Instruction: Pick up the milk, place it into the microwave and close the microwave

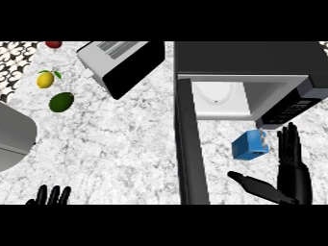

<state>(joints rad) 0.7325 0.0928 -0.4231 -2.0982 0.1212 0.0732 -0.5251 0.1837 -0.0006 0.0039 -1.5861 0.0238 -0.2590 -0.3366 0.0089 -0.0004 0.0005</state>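
A blue milk carton (249,145) stands on the marble counter just in front of the open microwave (266,81). The microwave's door (189,144) swings out toward me, edge-on, left of the carton. My right hand (292,173) is open beside the carton, fingers straight up on its right and thumb stretched out below it, apart from it. My left hand (49,196) shows only fingertips at the lower left edge, open and resting.
A toaster sits at the back centre-left. A lemon (45,79), a lime (61,102) and a red fruit (53,44) lie at the back left. A grey appliance (3,137) fills the left edge.
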